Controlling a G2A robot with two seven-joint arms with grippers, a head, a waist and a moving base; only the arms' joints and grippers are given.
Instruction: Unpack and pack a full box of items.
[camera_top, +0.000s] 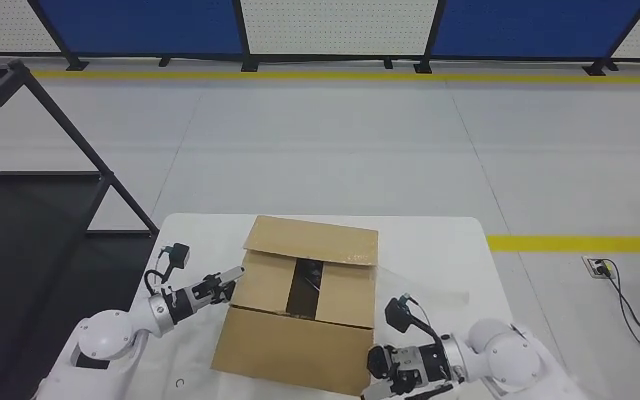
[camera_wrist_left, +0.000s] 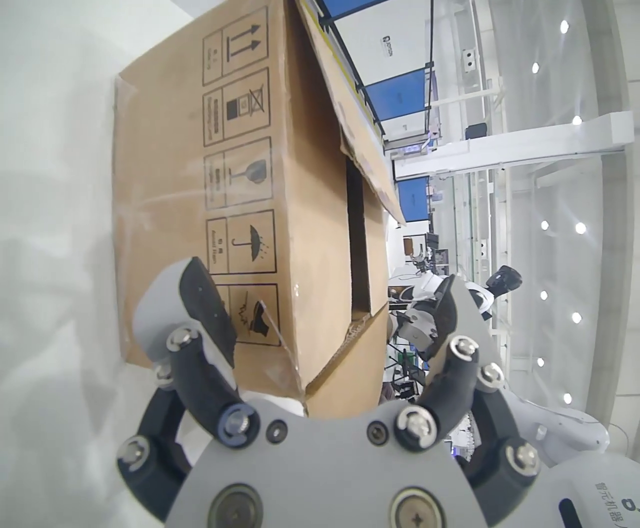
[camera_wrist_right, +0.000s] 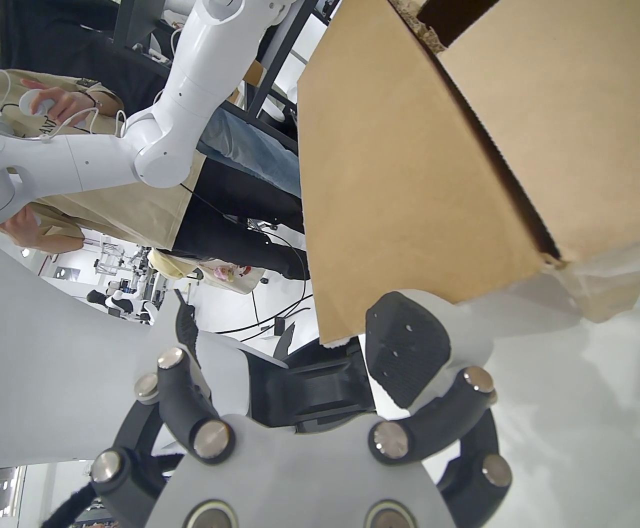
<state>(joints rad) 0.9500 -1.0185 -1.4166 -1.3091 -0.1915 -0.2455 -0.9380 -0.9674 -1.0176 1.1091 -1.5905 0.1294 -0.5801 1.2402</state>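
1. The left jaws are released. The fingers (camera_wrist_left: 202, 300) are spread wide, and a corner of the cardboard box (camera_top: 300, 310) lies in the gap between them. We cannot tell whether either finger touches the cardboard.
2. The right jaws are released too. Their fingers (camera_wrist_right: 407, 345) stand apart at the box's low corner nearest the right arm (camera_top: 480, 360), and that corner's tip sits between them.
3. We see the box standing near the middle of the white surface (camera_top: 440, 250), with the left arm (camera_top: 150, 315) on one side and the right arm on the other.
4. On top of the box, two flaps lie almost shut, with a dark slot (camera_top: 305, 288) between them. The far flap (camera_top: 315, 238) tilts toward the robot.
5. The side of the box facing the left arm carries a column of black handling symbols (camera_wrist_left: 240, 165).
6. The surface has rounded far corners, and the box takes up much of its depth.
7. Beyond the surface we see a pale grey floor (camera_top: 350, 140). A yellow line (camera_top: 330, 74) crosses it near the far wall.
8. Blue partition panels (camera_top: 140, 25) stand along that line, with a white perforated panel (camera_top: 335, 25) among them.
9. A black frame (camera_top: 60, 130) stands on the left arm's side of the room.
10. On the other side, a short yellow stripe (camera_top: 565, 243) ends near a floor socket (camera_top: 598, 267) with a cable plugged in.
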